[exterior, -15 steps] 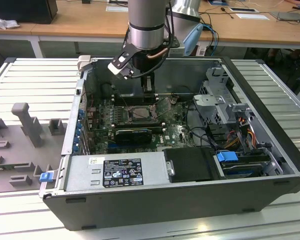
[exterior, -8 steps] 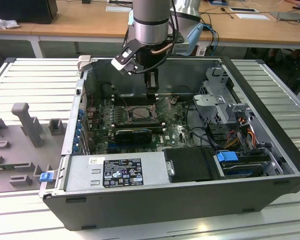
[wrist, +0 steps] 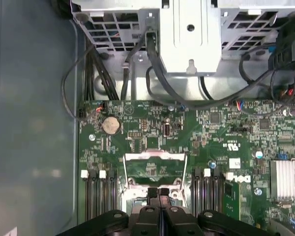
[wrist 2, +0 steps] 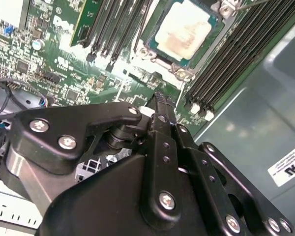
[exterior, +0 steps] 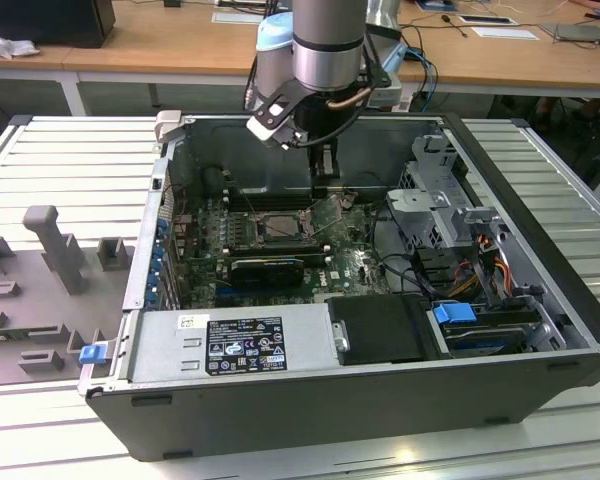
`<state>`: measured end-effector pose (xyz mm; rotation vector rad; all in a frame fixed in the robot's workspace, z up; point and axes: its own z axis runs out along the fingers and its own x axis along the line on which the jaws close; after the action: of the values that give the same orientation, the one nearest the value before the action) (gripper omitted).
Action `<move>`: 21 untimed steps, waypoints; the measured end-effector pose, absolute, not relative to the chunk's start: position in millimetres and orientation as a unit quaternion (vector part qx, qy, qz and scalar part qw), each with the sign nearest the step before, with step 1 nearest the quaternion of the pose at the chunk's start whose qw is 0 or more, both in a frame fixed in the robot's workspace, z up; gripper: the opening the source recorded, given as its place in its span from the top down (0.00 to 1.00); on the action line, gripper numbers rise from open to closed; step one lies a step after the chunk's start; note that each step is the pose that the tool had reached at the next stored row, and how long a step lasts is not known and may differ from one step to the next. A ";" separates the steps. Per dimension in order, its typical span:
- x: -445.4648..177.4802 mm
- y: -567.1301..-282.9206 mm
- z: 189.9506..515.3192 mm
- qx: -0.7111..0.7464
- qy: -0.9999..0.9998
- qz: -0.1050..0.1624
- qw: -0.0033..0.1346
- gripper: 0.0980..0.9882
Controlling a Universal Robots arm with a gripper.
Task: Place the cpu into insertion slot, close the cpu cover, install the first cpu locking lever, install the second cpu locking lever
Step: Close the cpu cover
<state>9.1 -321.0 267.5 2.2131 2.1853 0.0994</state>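
Note:
The cpu [wrist 2: 184, 29], a pale silvery square, lies flat in the insertion slot [wrist 2: 155, 55] on the green motherboard [wrist: 226, 128]. In the exterior view the insertion slot [exterior: 278, 228] sits mid-board, and the cpu cover [exterior: 330, 212] stands tilted up at its edge toward the exterior view's right. In the first wrist view the cpu cover [wrist: 155, 157] is a thin metal frame with the board showing through its opening. My gripper [exterior: 323, 190] hangs just above that raised cover. In both wrist views my gripper [wrist 2: 160, 94] [wrist: 159, 192] is shut, fingers pressed together with nothing seen between them.
The board lies deep inside an open tower case [exterior: 540, 240]. Black memory slots [wrist 2: 231, 59] flank the socket. A metal drive cage [exterior: 440, 200] and cables [wrist: 152, 73] stand toward the exterior view's right, the power supply [exterior: 230, 345] in front. Grey fixtures [exterior: 55, 250] sit outside the case.

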 end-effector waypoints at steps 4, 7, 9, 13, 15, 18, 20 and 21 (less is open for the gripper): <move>26.1 -320.9 265.8 0.711 0.703 0.032 0.015 0.99; 33.3 -320.9 260.8 0.709 0.705 0.032 0.015 0.99; 39.8 -321.0 259.9 0.709 0.705 0.032 0.015 0.99; 60.2 -320.3 252.9 0.709 0.705 0.032 0.015 0.99; 62.7 -320.2 247.7 0.709 0.705 0.032 0.015 0.99; 62.6 -320.3 243.9 0.709 0.705 0.032 0.014 0.99; 62.4 -320.3 243.6 0.709 0.705 0.031 0.014 0.99; 62.3 -320.3 243.6 0.709 0.705 0.031 0.014 0.99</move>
<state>62.3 -320.3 243.6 2.2061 2.1945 0.0977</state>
